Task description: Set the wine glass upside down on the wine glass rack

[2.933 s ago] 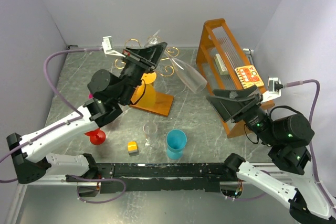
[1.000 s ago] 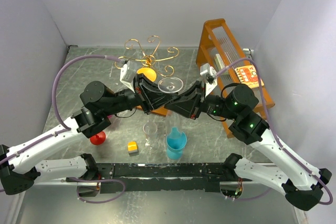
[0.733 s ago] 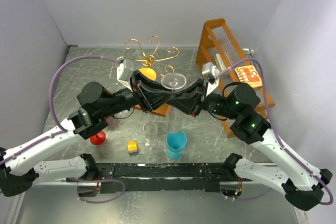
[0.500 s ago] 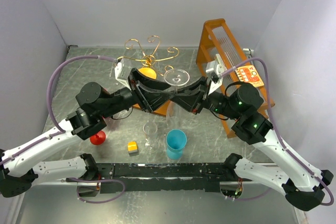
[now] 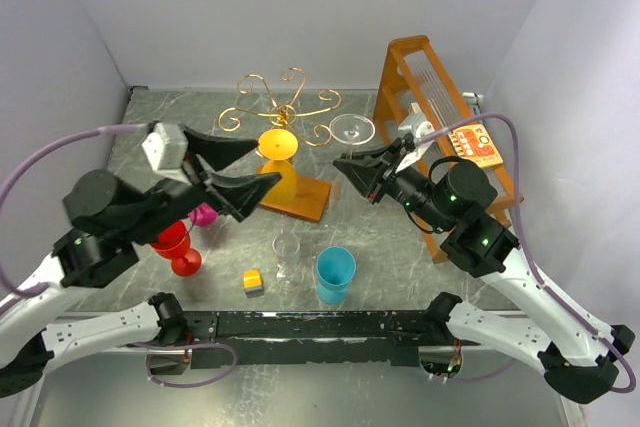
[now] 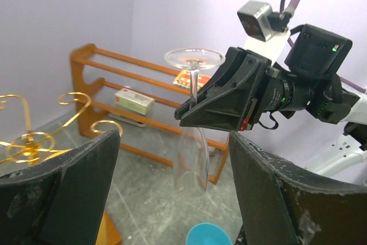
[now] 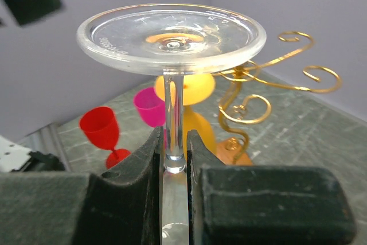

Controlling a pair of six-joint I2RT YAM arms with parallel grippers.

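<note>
The clear wine glass (image 5: 352,128) hangs upside down in the air, foot up, with my right gripper (image 5: 350,165) shut on its stem (image 7: 174,120). Its bowl (image 6: 192,163) hangs free below the jaws. My left gripper (image 5: 268,161) is open and stands to the left of the glass, apart from it, its fingers (image 6: 63,190) wide with nothing between them. The wine glass rack (image 5: 285,107), a gold wire tree on an orange-brown base (image 5: 305,199), stands just behind and left of the glass. A yellow glass (image 5: 279,143) sits upside down on it.
A tall orange wooden slatted frame (image 5: 432,97) stands at the right. A blue cup (image 5: 335,272), a small clear glass (image 5: 287,247) and a yellow block (image 5: 253,280) sit near the front. A red goblet (image 5: 178,247) and a magenta cup (image 5: 203,213) stand at the left.
My left gripper has opened, let go of the wine glass and drawn back to the left. The right gripper has taken the stem and has carried the glass slightly right and back.
</note>
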